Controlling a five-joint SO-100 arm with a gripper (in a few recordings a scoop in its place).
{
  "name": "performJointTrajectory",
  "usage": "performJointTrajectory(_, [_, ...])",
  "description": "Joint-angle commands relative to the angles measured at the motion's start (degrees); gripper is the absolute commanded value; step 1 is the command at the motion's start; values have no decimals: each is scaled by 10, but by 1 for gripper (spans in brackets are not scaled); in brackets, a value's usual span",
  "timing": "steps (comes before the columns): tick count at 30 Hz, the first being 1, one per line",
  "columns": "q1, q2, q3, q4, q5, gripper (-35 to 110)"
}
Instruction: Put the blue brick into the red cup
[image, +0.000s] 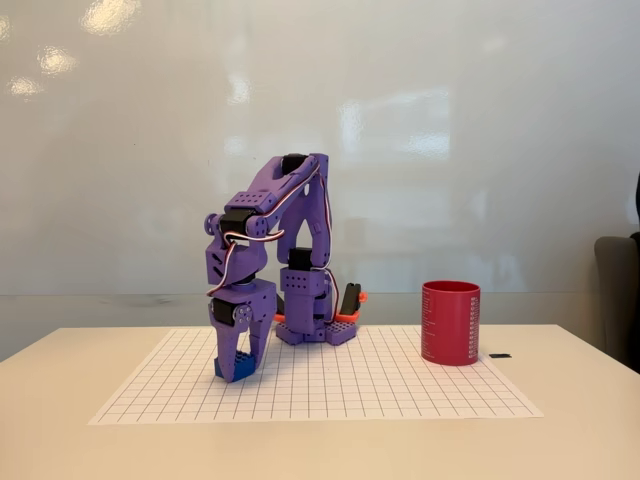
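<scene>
purple jaws straddle the blue brick (229, 369) flat on the grid mat (400, 385), grip unclear; red cup (450, 322) upright.

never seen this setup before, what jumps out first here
The purple arm dominates, folded over the white grid mat at centre-left, its hand down at the mat around the blue brick. To the right, apart from it, the red cup stands upright at the mat's edge.

Office or lab-type room: glossy whiteboard wall (450, 150), pale table (560, 440) w/ grid mat (400, 385), chair edge (612, 290) at right.
</scene>
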Motion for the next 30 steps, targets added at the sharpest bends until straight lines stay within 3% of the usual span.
performJointTrajectory(1, [7,33,-32,3,9,-1])
performJointTrajectory(16, [64,186,-338,156,-52,-1])
performJointTrajectory(22, [-88,282,-345,157,-62,-1])
performJointTrajectory(30, [-401,338,-421,249,-11,-1])
